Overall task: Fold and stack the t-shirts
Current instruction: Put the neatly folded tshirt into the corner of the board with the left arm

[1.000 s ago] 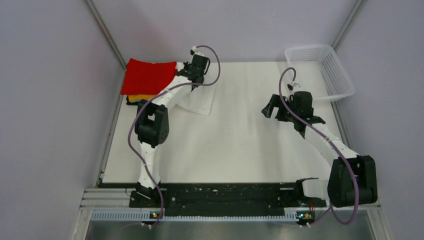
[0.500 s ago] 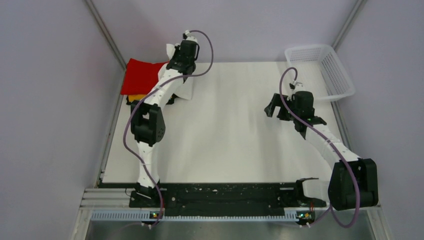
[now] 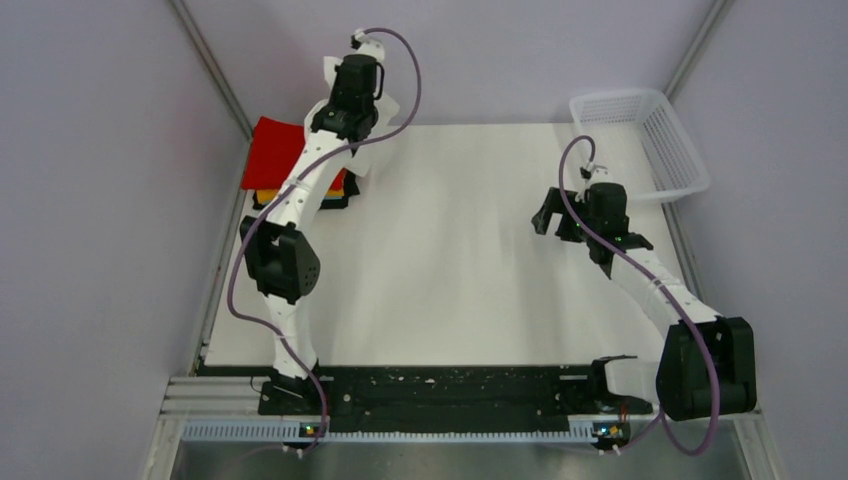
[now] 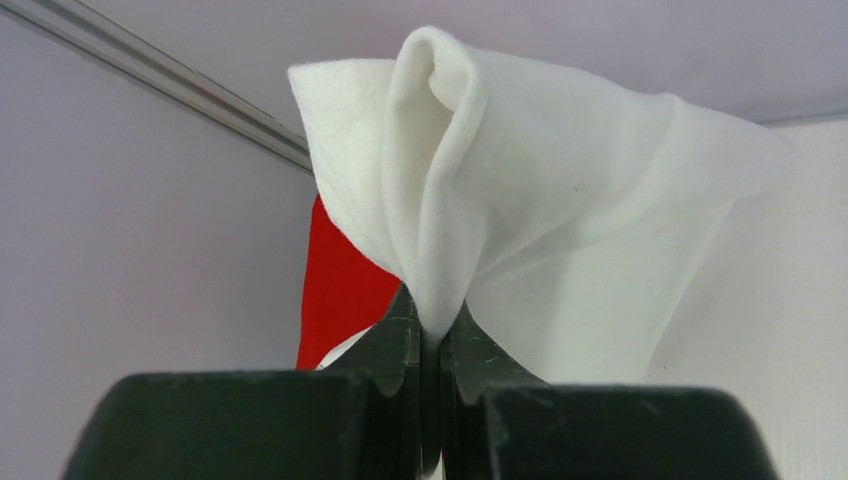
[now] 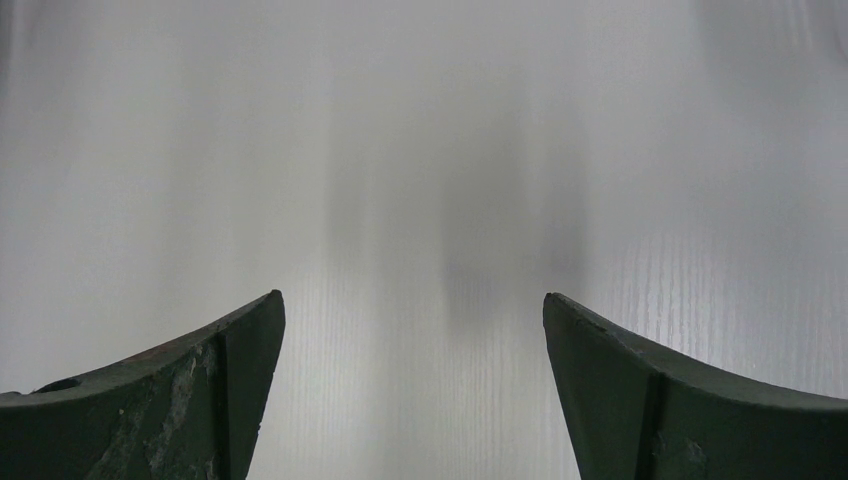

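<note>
Your left gripper [image 4: 432,335] is pinched tight on the white t-shirt [image 4: 560,200], which hangs just beside the red t-shirt [image 3: 270,150]. Your right gripper [image 5: 413,380] is wide open and empty, well apart from the red t-shirt.

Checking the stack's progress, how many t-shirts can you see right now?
4. The white t-shirt hangs pinched in the left pincer; the red t-shirt tops the far-left pile, orange-yellow t-shirt and black t-shirt edges beneath. Others may be hidden.
</note>
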Motion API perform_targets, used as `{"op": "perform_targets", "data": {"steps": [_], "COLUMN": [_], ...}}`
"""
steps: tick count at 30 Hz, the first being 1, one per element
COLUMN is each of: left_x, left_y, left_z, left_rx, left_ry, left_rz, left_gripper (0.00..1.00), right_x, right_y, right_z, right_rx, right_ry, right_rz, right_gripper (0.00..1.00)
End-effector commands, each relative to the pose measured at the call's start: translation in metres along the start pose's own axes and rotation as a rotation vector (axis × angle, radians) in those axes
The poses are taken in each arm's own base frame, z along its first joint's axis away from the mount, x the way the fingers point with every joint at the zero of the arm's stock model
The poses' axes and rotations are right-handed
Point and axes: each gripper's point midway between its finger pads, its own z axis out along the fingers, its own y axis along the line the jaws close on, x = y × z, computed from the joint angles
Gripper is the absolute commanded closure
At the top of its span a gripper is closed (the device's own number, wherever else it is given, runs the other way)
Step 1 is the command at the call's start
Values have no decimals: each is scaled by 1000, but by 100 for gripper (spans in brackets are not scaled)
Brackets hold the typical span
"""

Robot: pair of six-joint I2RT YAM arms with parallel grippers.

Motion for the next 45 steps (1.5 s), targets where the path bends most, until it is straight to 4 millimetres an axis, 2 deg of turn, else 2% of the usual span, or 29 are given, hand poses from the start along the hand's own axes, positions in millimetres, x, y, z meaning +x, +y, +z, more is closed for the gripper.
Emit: {"op": "perform_targets", "data": {"steps": [1,5,9,13,18,26,29,31,38,45], "left_x": [-53,-56,-44,-22,8,75,94,107,133,153], "left_y": [60,76,73,66,75,78,80,93,109,123], "left_z": [-40,-47,-41,-21,11,70,86,98,124,141], "left_rx": [-83,-115,-88,-56,-51,38,49,26,38,57], "left_ry": [-120,-127,-94,-46,26,139,167,178,184,205], "left_rz": [-79,-92,-97,-88,-104,-112,-118,-131,-163,-183], "left_gripper": [100,100,100,100,100,100,100,100,100,100], "right_x": [-2,2,4,6,7,11,15,17,14,10], "right_y": [-11,-17,-19,-24,-28,-36,-39,-41,-45,-45], "right_z": [-1,1,3,4,4,9,11,13,13,12], "right_rx": [44,77,89,114,138,180,192,198,219,233], "right_ry": [-17,-3,6,16,24,47,60,67,55,53], "right_rz": [-11,-9,-8,-4,-5,-3,-4,-4,-5,-4], "right_gripper": [1,1,1,1,1,1,1,1,1,1]}}
